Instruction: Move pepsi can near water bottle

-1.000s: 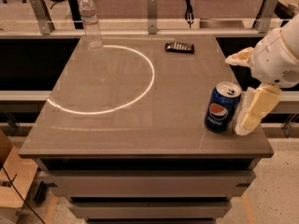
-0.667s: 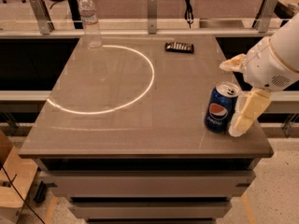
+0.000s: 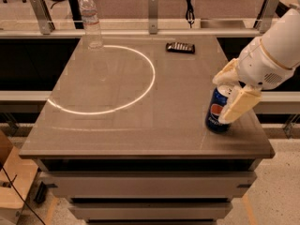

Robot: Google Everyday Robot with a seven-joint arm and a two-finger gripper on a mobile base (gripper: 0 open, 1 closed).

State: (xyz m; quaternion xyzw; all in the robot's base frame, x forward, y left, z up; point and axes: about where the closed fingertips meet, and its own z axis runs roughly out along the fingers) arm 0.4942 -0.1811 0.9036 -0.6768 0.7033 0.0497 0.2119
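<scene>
Grey-brown tabletop on a drawered base, seen from its front edge. Nearest, close to the front right corner, the pepsi can stands upright. The gripper is set over the can's upper part with its jaws spread, one cream finger on the can's near right side and the other behind its top; contact with the can cannot be told. The white arm rises to the right. Mid-table, a bright ring of light. Farther back, a flat dark packet. At the far left corner, well apart from the can, the water bottle stands upright. Beyond, metal posts.
</scene>
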